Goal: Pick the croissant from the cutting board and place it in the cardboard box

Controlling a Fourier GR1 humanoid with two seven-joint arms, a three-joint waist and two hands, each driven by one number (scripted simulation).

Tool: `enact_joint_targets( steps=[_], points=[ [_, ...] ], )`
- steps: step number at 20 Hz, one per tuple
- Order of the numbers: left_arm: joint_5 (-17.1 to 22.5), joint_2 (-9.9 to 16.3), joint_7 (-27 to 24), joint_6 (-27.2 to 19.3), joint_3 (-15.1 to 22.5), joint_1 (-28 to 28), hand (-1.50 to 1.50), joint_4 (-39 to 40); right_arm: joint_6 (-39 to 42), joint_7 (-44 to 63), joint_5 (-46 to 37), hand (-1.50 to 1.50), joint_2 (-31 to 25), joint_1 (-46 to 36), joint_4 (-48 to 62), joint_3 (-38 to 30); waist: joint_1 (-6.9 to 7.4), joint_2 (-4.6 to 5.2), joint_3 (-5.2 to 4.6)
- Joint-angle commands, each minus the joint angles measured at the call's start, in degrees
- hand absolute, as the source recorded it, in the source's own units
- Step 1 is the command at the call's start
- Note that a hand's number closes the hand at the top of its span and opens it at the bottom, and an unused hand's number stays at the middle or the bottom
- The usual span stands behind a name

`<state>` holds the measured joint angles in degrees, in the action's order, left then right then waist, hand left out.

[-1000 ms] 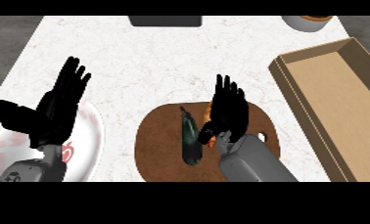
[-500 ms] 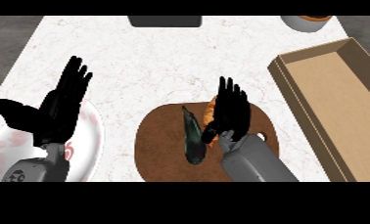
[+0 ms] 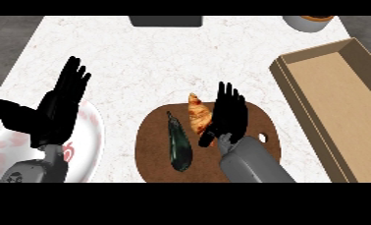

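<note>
While the croissant (image 3: 196, 113) lies on the brown cutting board (image 3: 153, 143), the step in hand looks like the approach to the pick: the right hand (image 3: 229, 115) hovers just beside the pastry on its right, fingers straight and spread, thumb pointing toward it, grasping nothing. The next move likely calls for the fingers and thumb to curl round the croissant, then a lift and a carry to the right, over the wall of the cardboard box (image 3: 328, 105). That pastry is golden-orange, long and tapered, lying lengthwise near the board's far edge. A dark green vegetable (image 3: 178, 143) lies just left of it, close enough to be nudged. Resting open at the left, the left hand (image 3: 58, 106) shows above a white plate (image 3: 91, 143).
</note>
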<state>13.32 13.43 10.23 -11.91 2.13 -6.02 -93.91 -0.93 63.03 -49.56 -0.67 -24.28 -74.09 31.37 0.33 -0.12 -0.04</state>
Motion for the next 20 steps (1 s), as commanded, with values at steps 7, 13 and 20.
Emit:
enact_joint_targets(
  steps=[7, 13, 20],
  points=[
    [-1.27, -0.34, 1.92, 1.18, -2.55, -2.15, 0.0, 0.7, 2.17, 2.49, -1.87, 1.5, 0.65, -4.23, 4.49, 1.72, -0.09, 0.11, 0.04],
    [-0.19, -1.54, -4.5, 4.61, -4.38, -0.95, 0.0, 5.45, 4.24, 0.78, -6.65, 1.5, -1.6, -2.09, 0.19, 1.2, -0.52, 0.09, 0.01],
    [-2.73, -2.46, 1.11, 1.49, -2.0, -0.11, 0.0, -1.31, 3.39, -9.96, -10.89, 1.5, 0.49, -1.48, -4.08, 9.51, -0.25, 0.02, 0.04]
  ],
)
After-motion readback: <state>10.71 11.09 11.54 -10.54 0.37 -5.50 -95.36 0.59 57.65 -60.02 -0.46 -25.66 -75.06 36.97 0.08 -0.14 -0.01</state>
